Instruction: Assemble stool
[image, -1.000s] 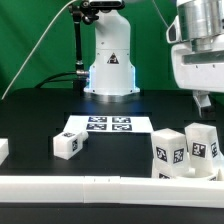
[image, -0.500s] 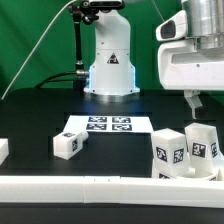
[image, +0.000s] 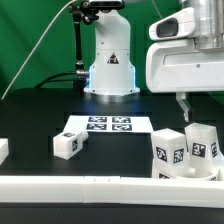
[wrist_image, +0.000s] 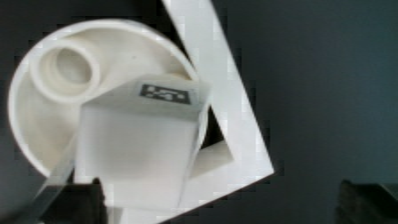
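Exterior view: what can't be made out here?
- Small white block: exterior view's left edge cuts it off; kind unclear.
- Thick round white plastic seat: exterior view, not distinguishable behind the upright white blocky legs.
- Hand: exterior view's right edge crops it; one finger shows.
- Tag patterns: both views, too small or blurred.

Arm base (image: 108, 62): white, upright, at the far side of the scene.
Wrist housing (image: 188, 60): large white block, high at the exterior view's right, facing down.
Gripper (image: 197, 104): points straight down; jaws spread wide, nothing clamped.
Fingers (image: 183, 104): dark; one shows clearly below the housing.
Fingertips (wrist_image: 59, 200): dark, well apart in the wrist view.
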